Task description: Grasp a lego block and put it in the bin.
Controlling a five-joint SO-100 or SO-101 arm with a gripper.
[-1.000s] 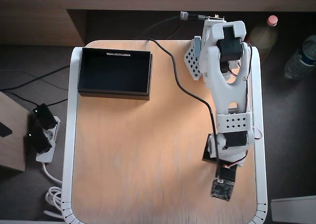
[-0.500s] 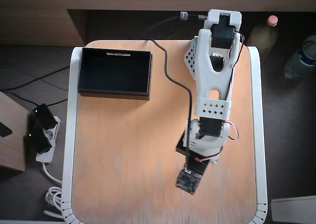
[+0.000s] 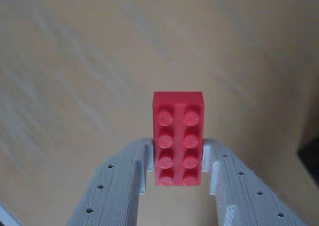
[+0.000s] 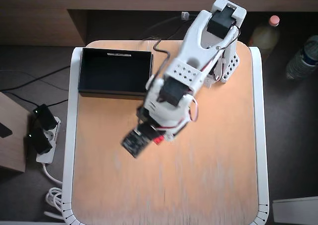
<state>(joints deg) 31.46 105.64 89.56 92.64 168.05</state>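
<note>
In the wrist view my gripper (image 3: 177,158) is shut on the lego block (image 3: 178,136), a bright red two-by-four brick with its studs facing the camera. Both grey fingers (image 3: 124,186) press its long sides near the lower end, above bare wood. From overhead the white arm (image 4: 184,76) reaches diagonally over the table's middle, and only a sliver of the red lego block (image 4: 158,139) shows beside the wrist camera board (image 4: 134,143). The bin (image 4: 114,93), a black box with a white label strip, stands at the back left, a short way beyond the wrist.
The wooden table (image 4: 208,185) has a white rim on its left, right and front sides. A black cable (image 4: 158,46) runs along the arm near the bin's right end. Off the table are a power strip (image 4: 42,135) at left and two bottles (image 4: 263,34) at right.
The arm has swung from the table's front right across to the middle, toward the bin. Its wrist now points down-left instead of straight down the overhead view.
</note>
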